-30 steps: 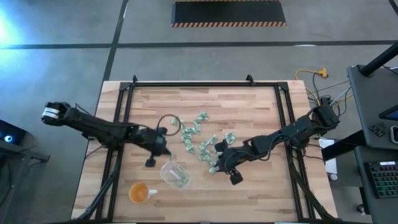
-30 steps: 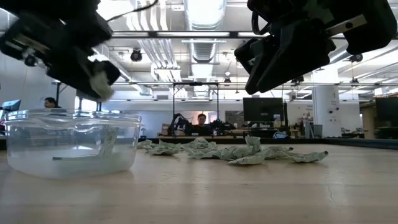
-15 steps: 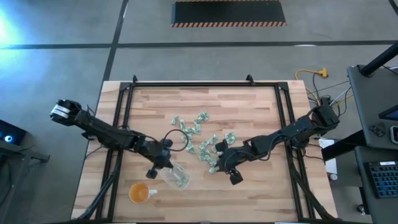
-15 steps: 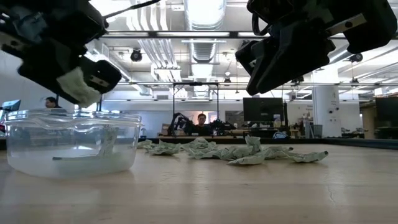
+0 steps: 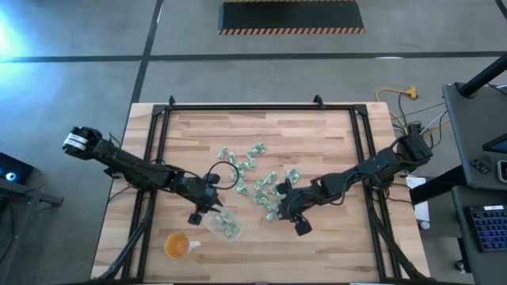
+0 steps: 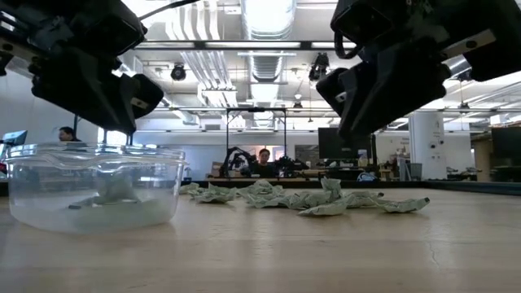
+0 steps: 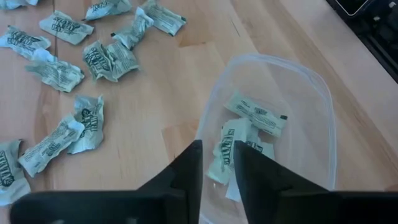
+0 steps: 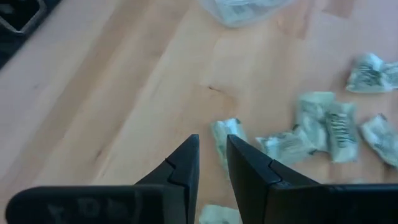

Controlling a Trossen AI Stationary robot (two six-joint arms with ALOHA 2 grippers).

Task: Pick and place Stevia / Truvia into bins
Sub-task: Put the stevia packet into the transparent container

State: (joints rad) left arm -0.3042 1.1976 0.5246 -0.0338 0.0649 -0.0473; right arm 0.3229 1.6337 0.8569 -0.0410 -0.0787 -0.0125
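Left gripper point(image 7: 216, 163) hovers above the clear bin point(image 7: 320, 106), fingers slightly parted and seemingly empty, packets point(image 7: 254, 112) inside. Next: fetch another packet from the scatter point(image 5: 257, 178). Right gripper point(image 8: 211, 158), slightly parted, hangs over a packet.

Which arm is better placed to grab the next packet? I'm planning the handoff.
Probably the right: the right gripper hangs over the loose packets, one packet just ahead of it. The left gripper is over the tub, empty.

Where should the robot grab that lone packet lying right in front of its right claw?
Probably from straight above, pinching the packet across its narrow width. It lies flat and slightly crumpled on the table, apart from its neighbours, and the right gripper already lines up with it.
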